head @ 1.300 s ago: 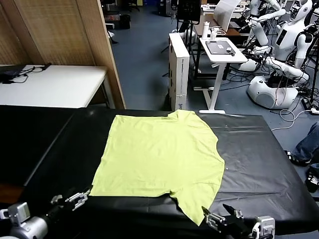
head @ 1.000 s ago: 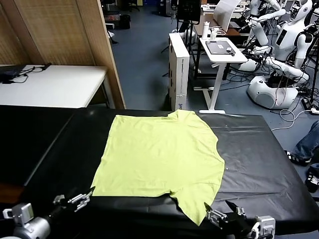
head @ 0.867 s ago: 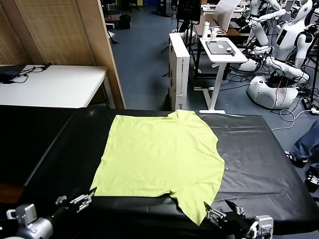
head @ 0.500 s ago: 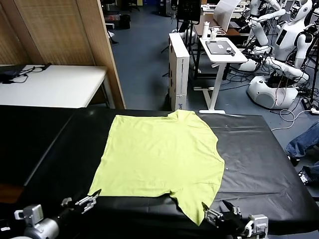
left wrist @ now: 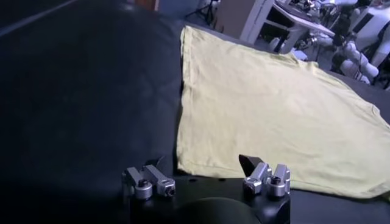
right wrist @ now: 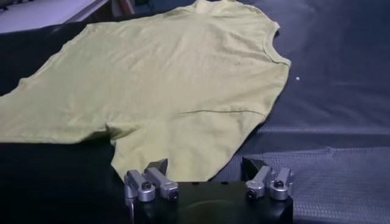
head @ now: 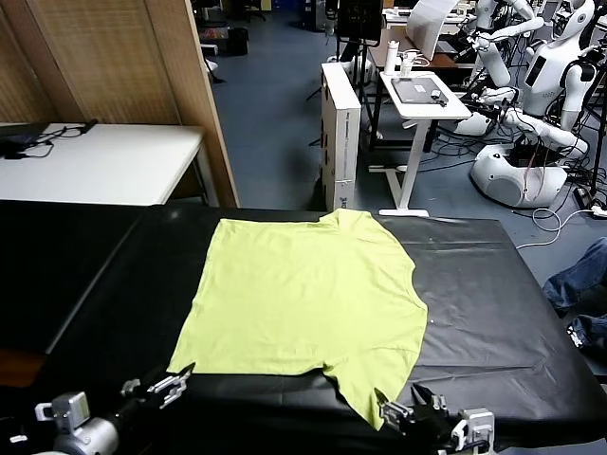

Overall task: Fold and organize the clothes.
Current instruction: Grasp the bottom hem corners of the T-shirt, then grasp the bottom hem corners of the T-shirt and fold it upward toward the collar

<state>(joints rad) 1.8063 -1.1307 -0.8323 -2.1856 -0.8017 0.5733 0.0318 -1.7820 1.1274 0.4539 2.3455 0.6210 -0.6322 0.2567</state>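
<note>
The clothes are one lime yellow-green T-shirt (head: 303, 299) lying flat on the black table (head: 493, 313), collar toward the right. My left gripper (head: 161, 387) hovers at the near edge just short of the shirt's near-left hem corner. In the left wrist view the gripper (left wrist: 204, 164) is open, and the T-shirt's (left wrist: 268, 109) hem lies just ahead of its fingers. My right gripper (head: 403, 412) sits at the tip of the near-right sleeve. In the right wrist view the gripper (right wrist: 204, 164) is open, and the T-shirt's (right wrist: 164, 79) sleeve end lies just ahead of its left finger.
Beyond the table stand a white desk (head: 95, 161) and wooden partition (head: 114, 66) on the left, and a white cabinet (head: 340, 133) and standing desk (head: 422, 95) in the middle. Other white robots (head: 531, 114) are at the back right. A person's leg (head: 579, 284) shows at the right edge.
Both grippers have crept inward along the near edge, the left rightward toward the hem corner, the right leftward to the sleeve tip. The shirt has not moved. The person's leg shifted.
</note>
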